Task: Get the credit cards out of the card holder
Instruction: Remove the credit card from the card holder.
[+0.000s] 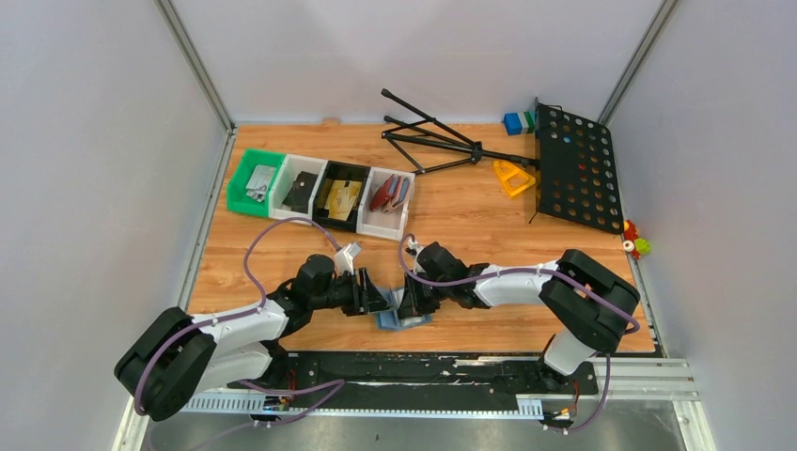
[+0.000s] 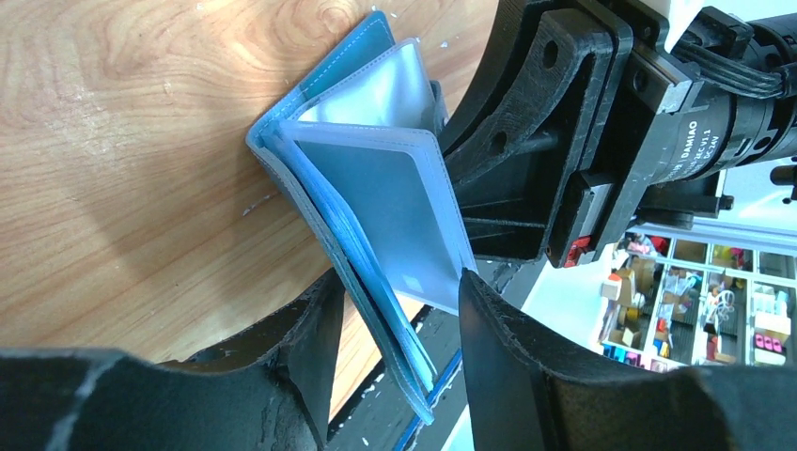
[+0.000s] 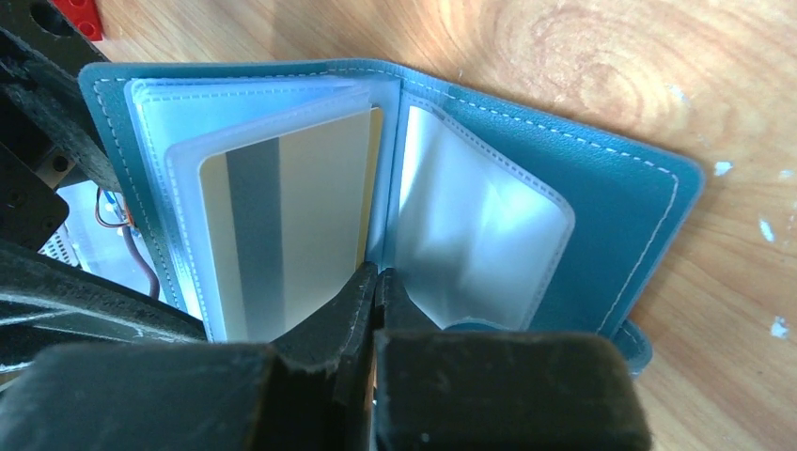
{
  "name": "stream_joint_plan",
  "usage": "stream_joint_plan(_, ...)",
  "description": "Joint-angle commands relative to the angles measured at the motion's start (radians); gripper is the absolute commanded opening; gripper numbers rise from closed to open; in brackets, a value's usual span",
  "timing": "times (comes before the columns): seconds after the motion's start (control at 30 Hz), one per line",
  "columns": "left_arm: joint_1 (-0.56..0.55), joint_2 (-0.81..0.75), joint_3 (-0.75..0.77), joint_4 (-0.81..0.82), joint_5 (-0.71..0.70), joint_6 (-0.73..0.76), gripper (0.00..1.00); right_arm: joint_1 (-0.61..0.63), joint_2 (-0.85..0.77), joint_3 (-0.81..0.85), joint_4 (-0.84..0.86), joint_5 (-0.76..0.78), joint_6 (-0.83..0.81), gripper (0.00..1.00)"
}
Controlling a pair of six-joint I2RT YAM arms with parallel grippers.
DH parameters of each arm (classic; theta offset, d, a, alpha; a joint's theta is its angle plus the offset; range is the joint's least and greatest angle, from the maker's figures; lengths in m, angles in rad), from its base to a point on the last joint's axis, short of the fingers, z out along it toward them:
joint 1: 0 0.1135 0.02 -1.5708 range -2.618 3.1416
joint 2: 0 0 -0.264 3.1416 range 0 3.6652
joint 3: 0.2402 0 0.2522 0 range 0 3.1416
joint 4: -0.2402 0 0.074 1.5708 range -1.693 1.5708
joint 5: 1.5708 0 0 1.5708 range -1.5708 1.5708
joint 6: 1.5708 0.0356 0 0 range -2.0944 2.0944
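Observation:
The card holder, a slate-blue bifold wallet, stands open near the table's front edge between both grippers. My left gripper is part open, its fingertips around one half's cover and clear sleeves. In the right wrist view the wallet is spread open. A gold-tan credit card with a grey stripe sits in a clear sleeve on its left half. An empty sleeve lies on the right half. My right gripper is shut at the fold. It also shows in the left wrist view.
A row of bins stands at the back left: green, white, black with gold-tan cards, and white with a red and a bluish-grey wallet. A folded tripod, a yellow piece and a black perforated panel lie at the back right.

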Motion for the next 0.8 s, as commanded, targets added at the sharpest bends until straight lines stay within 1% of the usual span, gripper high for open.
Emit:
stream_joint_plan(0.0, -0.004, 0.010, 0.025, -0.009, -0.005, 0.035, 0.55, 0.012, 0.010, 0.039, 0.000, 0.001, -0.020, 0.00)
stream_joint_plan(0.17, -0.004, -0.004, 0.025, -0.013, -0.003, 0.032, 0.60, 0.018, 0.015, 0.047, -0.011, 0.009, -0.027, 0.00)
stream_joint_plan(0.37, -0.004, -0.003, 0.031, -0.032, -0.008, 0.039, 0.61, 0.031, 0.014, 0.062, -0.026, 0.018, -0.035, 0.00)
stream_joint_plan(0.47, -0.004, 0.015, 0.040, -0.056, -0.011, 0.041, 0.60, 0.046, 0.012, 0.084, -0.065, 0.047, -0.052, 0.00)
stream_joint_plan(0.53, -0.004, 0.017, 0.059, -0.110, -0.023, 0.056, 0.56, 0.054, 0.012, 0.099, -0.102, 0.067, -0.061, 0.00)
stream_joint_plan(0.63, -0.004, 0.009, 0.087, -0.201, -0.048, 0.092, 0.54, 0.061, 0.007, 0.108, -0.133, 0.090, -0.068, 0.00)
stream_joint_plan(0.77, -0.004, 0.001, 0.109, -0.260, -0.064, 0.115, 0.47, 0.059, -0.011, 0.097, -0.137, 0.092, -0.072, 0.04)
